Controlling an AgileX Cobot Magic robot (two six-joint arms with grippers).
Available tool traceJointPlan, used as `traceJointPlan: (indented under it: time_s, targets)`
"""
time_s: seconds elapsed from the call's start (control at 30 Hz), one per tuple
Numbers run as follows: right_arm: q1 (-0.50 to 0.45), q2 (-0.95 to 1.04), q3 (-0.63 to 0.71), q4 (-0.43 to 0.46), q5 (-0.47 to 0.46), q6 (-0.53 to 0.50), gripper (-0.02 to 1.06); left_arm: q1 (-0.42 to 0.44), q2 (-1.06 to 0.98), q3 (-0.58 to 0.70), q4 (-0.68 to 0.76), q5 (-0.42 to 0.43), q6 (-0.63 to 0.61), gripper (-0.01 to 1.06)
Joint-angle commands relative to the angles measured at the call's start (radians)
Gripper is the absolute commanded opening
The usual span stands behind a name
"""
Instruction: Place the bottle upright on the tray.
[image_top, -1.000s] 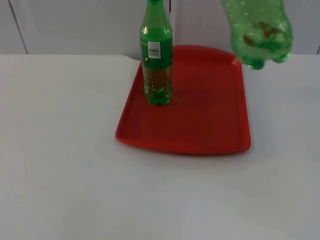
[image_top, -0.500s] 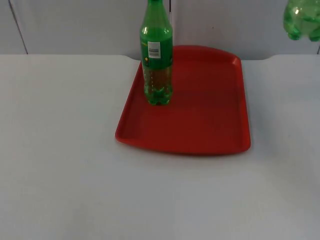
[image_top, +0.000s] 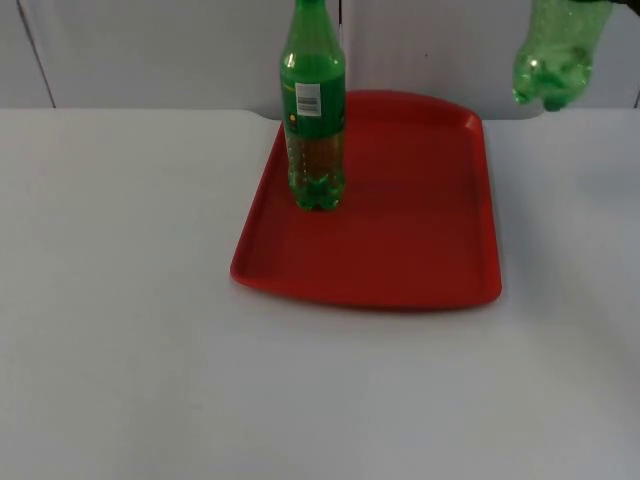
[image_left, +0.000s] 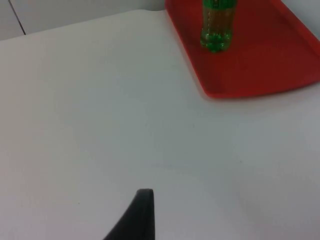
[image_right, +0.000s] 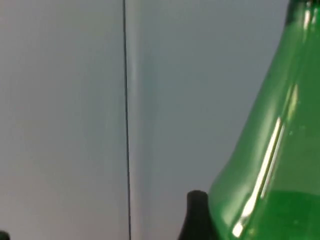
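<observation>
You are looking at a red tray (image_top: 400, 250) lying mid-frame on the white table (image_top: 120, 300), one green bottle (image_top: 314, 110) standing upright on it. A second bottle (image_top: 553, 55) is hanging upper right, held in the right gripper's jaws (image_right: 196, 215); you cannot tell the left gripper's jaw state.

White barcode label on the standing bottle (image_top: 313, 105), text unreadable

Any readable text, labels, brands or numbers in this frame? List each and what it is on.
No text can be read.
Standing bottle on the red tray: a white label patch with barcode-like lines, too small to read.
Lifted bottle at the right arm: no label or lettering visible.
</observation>
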Motion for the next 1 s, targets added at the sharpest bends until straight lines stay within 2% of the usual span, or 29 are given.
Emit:
traceJointPlan:
  time_s: [0.0, 0.1, 0.17, 0.47, 0.73, 0.97]
  targets:
    - [-0.005, 0.06, -0.052, -0.022, -0.065, 0.02, 0.0, -0.007, -0.003, 0.005, 0.003, -0.01, -0.002, 1.05]
    - [-0.005, 0.151, -0.151, -0.103, -0.065, 0.02, 0.0, -0.007, -0.003, 0.005, 0.003, -0.01, -0.002, 1.05]
    - [-0.005, 0.181, -0.182, -0.122, -0.067, 0.02, 0.0, -0.007, -0.003, 0.005, 0.003, -0.01, -0.002, 1.05]
    - [-0.005, 0.396, -0.462, -0.12, -0.075, 0.022, 0.0, -0.007, -0.003, 0.005, 0.003, -0.01, -0.002, 1.05]
    - [-0.005, 0.557, -0.624, -0.113, -0.081, 0.078, 0.0, -0.007, -0.003, 0.005, 0.003, -0.01, -0.002, 1.05]
    - [-0.005, 0.68, -0.722, -0.113, -0.147, 0.096, 0.0, -0.007, -0.003, 0.005, 0.005, -0.01, -0.002, 1.05]
